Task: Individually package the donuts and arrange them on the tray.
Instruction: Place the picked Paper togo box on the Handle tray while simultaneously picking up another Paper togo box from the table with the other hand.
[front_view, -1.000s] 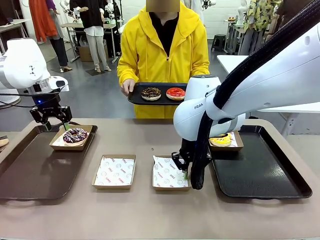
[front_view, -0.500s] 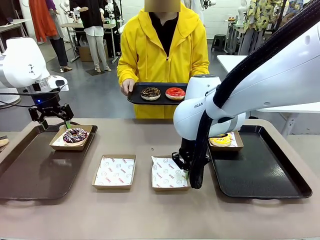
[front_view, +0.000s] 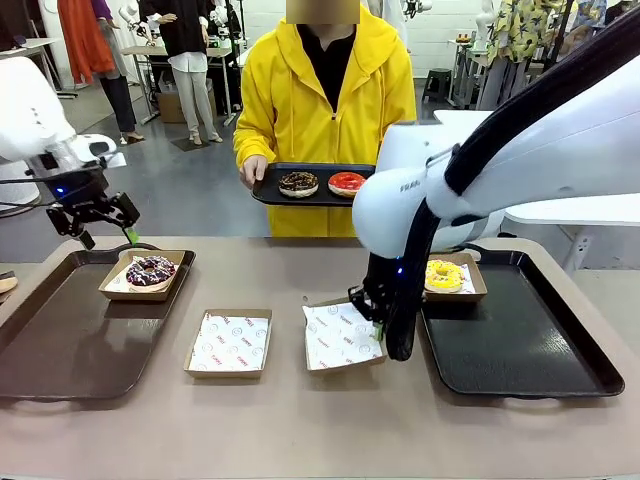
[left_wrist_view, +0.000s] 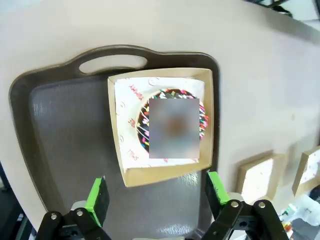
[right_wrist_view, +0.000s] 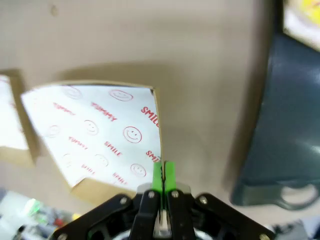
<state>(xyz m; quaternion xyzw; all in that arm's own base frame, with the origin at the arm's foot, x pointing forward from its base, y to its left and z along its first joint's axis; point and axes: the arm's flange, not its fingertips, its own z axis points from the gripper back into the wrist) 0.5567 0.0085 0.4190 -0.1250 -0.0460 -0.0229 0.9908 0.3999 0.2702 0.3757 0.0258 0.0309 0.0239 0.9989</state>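
Observation:
A chocolate donut with pale sprinkles (front_view: 151, 270) (left_wrist_view: 143, 128) lies in a paper-lined box (left_wrist_view: 161, 172) at the far end of the left tray (front_view: 70, 345). My left gripper (front_view: 108, 236) (left_wrist_view: 157, 194) hangs open above the tray by the near side of that box, holding nothing. Near the table's middle, my right gripper (front_view: 377, 325) (right_wrist_view: 162, 175) is shut on the right edge of an empty paper-lined box (front_view: 342, 338) (right_wrist_view: 95, 132), which is tilted up off the table. The yellow donut (front_view: 443, 274) sits boxed on the right tray (front_view: 520, 350). Two more donuts, chocolate-crumb (front_view: 299, 184) and red-glazed (front_view: 347, 182), lie on a black tray (front_view: 266, 192) that the person holds.
A second empty paper-lined box (front_view: 229, 342) lies flat between the left tray and the lifted box. The person in a yellow hoodie (front_view: 325, 110) stands at the far edge. My right arm's white body (front_view: 420, 200) hangs over the table's middle right.
My left gripper opened wider and rose up and to the left, away from the chocolate donut's box. My right gripper closed on the middle box's edge and tilted it up.

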